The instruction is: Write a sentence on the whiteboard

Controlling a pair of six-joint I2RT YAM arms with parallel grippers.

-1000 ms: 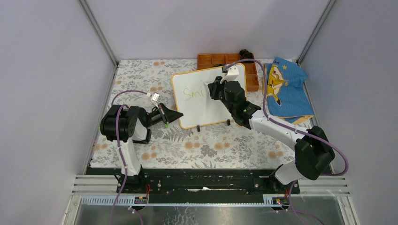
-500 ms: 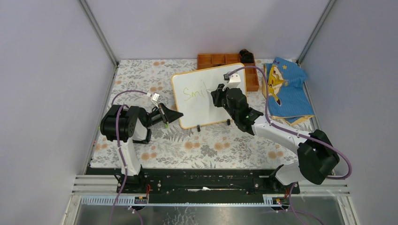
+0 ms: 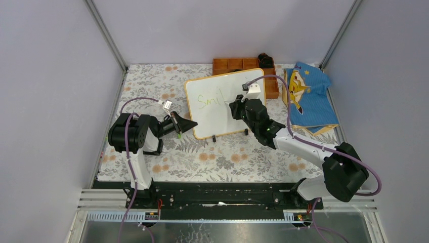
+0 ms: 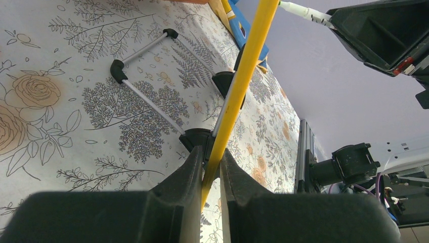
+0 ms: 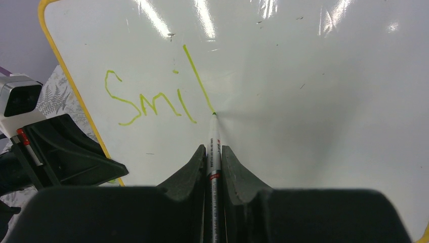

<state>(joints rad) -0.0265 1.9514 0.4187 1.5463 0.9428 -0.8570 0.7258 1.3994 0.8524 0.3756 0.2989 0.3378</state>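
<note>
While your left pincer [image 3: 187,124] has stayed clenched on the edge of the whiteboard [image 3: 217,121] at about its 8 o'clock, the right pincer [image 3: 237,104] has slid toward 6 o'clock down the board over the last second. That has drawn more of the sentence [image 5: 152,104]: where only "Smi" showed, you can now read "Smil". The tip of the marker [image 5: 214,144] rests at the foot of the long "l" stroke, and the right pincer is clamped on its barrel. I'd judge you are still inside the first word, so most of the writing lies ahead.

You'll find the board propped at a tilt on small black feet [image 4: 198,137] near the middle of the tabletop [image 3: 202,157], a little toward 12 o'clock. Its face is smooth and glossy, streaked with glare and a few faint specks. The corners are rounded and the frame is thin and yellow-orange. Your strokes are thin, pale yellow-green and low in contrast. The marker is a slim white cylinder, and the tabletop has a matte floral print.
</note>
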